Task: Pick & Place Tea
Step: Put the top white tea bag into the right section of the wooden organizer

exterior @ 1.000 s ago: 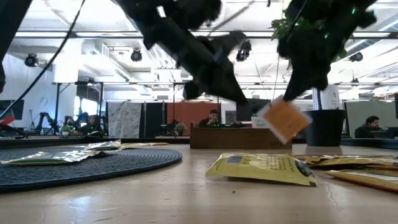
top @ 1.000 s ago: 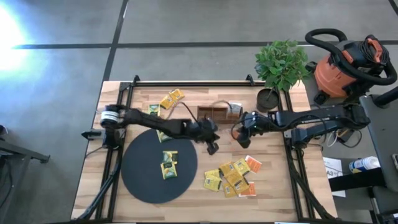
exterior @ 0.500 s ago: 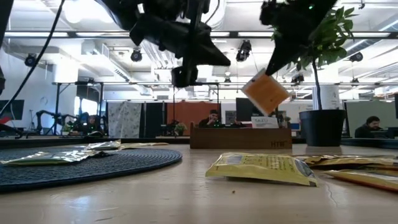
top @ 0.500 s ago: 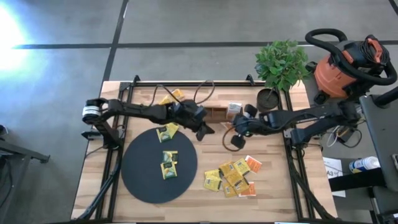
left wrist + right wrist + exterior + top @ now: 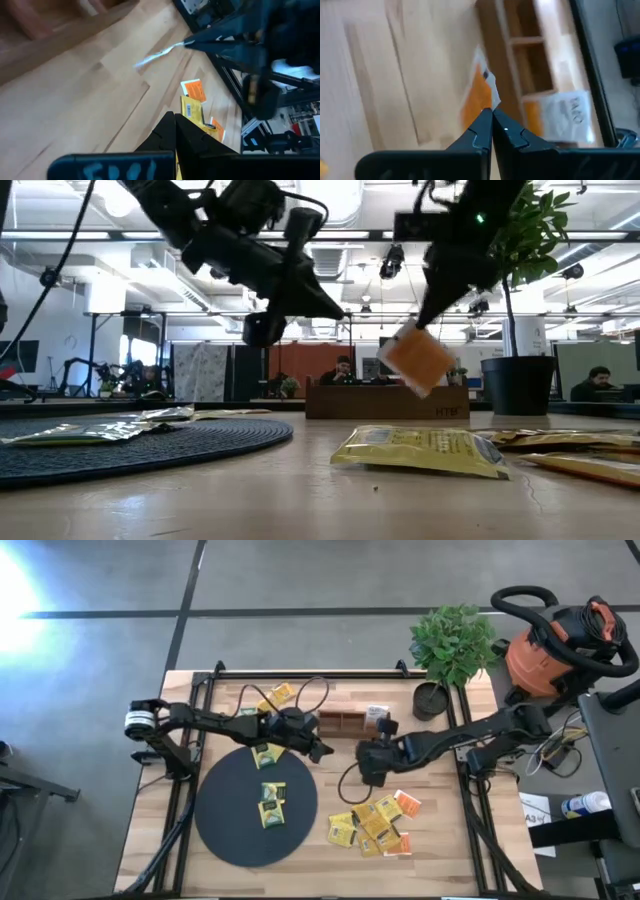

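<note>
My right gripper (image 5: 366, 772) hangs over the table's middle, right of the black disc (image 5: 235, 830), shut on an orange tea sachet (image 5: 413, 360). My left gripper (image 5: 322, 752) is shut and holds nothing; it hovers just past the disc's far right rim. Three yellow sachets (image 5: 271, 802) lie flat on the disc. A pile of yellow and orange sachets (image 5: 375, 825) lies on the wood near my right gripper. More yellow sachets (image 5: 275, 697) lie at the far edge. The brown wooden tray (image 5: 345, 723) stands behind both grippers. My right gripper pinches the orange sachet between its two fingers at its upper edge (image 5: 481, 106). The fingers come from above, slanting down. The sachet hangs below them, tilted and clear of the table.
A potted plant (image 5: 450, 645) stands at the far right corner of the table. A black frame rail (image 5: 310, 673) runs along the far edge. An orange shop vacuum (image 5: 555, 650) sits on the floor beyond the right side. Bare wood lies between the disc and the pile.
My right gripper has carried the orange sachet toward the table's left, rolling its wrist, so the sachet hangs at a new tilt, still clear of the table. My left gripper, still shut, has drawn back toward the far left and rolled.
</note>
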You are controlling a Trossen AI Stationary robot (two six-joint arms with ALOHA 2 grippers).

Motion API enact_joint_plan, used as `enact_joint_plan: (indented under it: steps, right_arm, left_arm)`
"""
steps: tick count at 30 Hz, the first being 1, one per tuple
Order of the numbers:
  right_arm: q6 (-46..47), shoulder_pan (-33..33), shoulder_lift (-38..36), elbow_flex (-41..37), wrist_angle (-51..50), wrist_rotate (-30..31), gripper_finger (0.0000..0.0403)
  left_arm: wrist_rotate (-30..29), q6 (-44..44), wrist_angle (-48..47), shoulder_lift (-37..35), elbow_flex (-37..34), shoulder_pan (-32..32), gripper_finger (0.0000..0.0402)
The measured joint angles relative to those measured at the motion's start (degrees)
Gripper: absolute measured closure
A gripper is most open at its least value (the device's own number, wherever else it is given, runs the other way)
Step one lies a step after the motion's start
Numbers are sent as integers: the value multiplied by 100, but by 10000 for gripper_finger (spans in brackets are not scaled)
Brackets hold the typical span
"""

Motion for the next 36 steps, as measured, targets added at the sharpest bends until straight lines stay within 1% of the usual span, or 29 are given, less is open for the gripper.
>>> enact_joint_plan:
  steps: [3, 7, 10, 16, 20, 22, 25, 28, 32, 36]
  right_arm:
    - [128, 238, 275, -45, 31, 15, 394]
    - [398, 506, 564, 41, -72, 571, 394]
    - [493, 586, 747, 136, -66, 685, 394]
    - [479, 658, 1085, 220, -31, 434, 394]
    - [649, 660, 1075, 133, 364, -201, 394]
    - [654, 658, 1037, 24, 765, -605, 390]
    - [800, 658, 1023, -97, 1217, -1180, 374]
    - [990, 658, 1022, -145, 1522, -1532, 348]
    - [1224, 657, 1008, -149, 1762, -1591, 302]
    - [1464, 656, 982, -100, 1773, -1564, 256]
  left_arm:
    - [-44, -9, -35, -187, -197, -12, 401]
    - [-159, -112, -10, -332, -375, -17, 401]
    - [-117, -140, -84, -318, -465, -37, 401]
    - [-88, -233, -46, -231, -621, -50, 401]
    - [-87, -245, -33, -233, -655, -57, 401]
    - [-86, -245, -50, -236, -677, -59, 401]
    - [-85, -245, -50, -236, -705, -63, 401]
    - [-87, -243, -58, -236, -714, -86, 401]
    - [-84, -240, -50, -236, -714, -153, 401]
    - [-86, -242, -49, -236, -714, -245, 401]
